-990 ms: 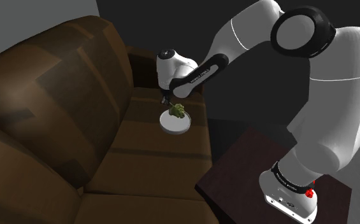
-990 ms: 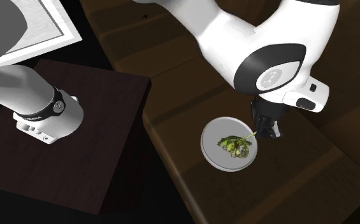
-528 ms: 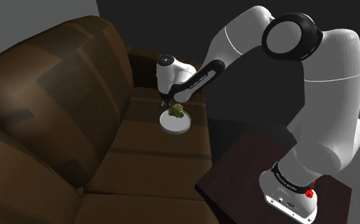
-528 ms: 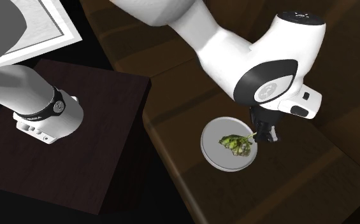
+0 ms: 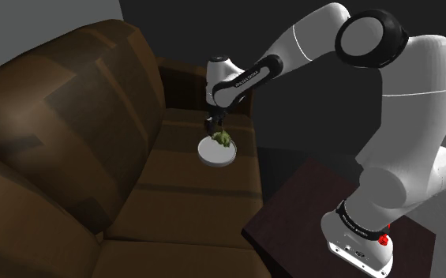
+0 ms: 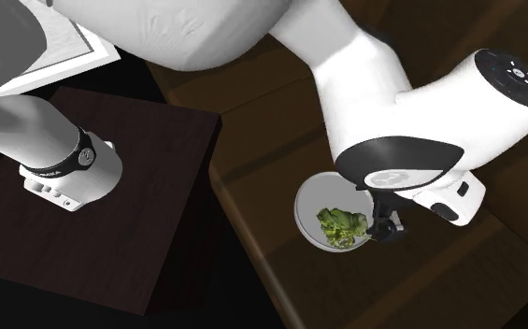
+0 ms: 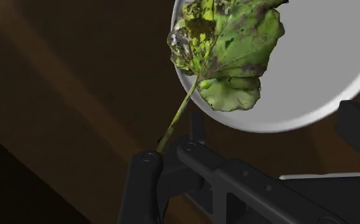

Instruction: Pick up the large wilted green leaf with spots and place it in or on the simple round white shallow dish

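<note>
The spotted green leaf (image 7: 232, 54) has shifted slightly on the white dish (image 7: 318, 76) as the gripper (image 7: 167, 153) swung toward the second exterior view's bottom. Blade lies over the dish, stem pinched in the fingers beside the rim. Dish sits on the brown sofa (image 5: 71, 118) seat, and the arm's white wrist (image 6: 411, 121) covers part of its rim.

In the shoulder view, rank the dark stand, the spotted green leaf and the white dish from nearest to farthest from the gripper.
1. spotted green leaf, just below the gripper.
2. white dish, under the leaf on the sofa seat.
3. dark stand, at the view's lower right.
</note>
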You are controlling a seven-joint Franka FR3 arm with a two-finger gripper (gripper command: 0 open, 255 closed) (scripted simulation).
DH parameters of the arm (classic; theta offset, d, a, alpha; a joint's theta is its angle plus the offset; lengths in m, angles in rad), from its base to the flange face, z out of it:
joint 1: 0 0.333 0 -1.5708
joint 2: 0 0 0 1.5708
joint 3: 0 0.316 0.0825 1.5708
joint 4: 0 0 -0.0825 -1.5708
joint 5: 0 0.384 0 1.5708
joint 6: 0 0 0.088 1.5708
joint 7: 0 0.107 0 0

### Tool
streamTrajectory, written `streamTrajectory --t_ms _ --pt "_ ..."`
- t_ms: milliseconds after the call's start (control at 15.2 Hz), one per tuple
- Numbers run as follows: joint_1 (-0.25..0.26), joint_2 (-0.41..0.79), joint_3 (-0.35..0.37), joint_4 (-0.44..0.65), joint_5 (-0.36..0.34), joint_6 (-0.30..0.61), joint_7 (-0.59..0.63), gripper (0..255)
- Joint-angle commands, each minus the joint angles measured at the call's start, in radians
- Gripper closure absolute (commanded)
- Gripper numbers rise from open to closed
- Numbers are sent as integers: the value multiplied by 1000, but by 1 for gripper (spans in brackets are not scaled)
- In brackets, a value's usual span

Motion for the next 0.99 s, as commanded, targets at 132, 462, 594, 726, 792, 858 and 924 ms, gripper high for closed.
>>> streamTrajectory --t_ms 132,462,594,726,792,858,924 --pt "-104 22 65 18 153 -85 -102 0" --pt "-88 65 47 9 131 -36 -87 0" --pt "-86 70 45 9 128 -30 -86 0" --pt "-86 70 45 9 128 -30 -86 0" --pt "-85 70 44 9 129 -30 -86 0" --pt "-85 69 44 9 129 -30 -86 0" --pt "-84 69 43 9 130 -30 -87 0"
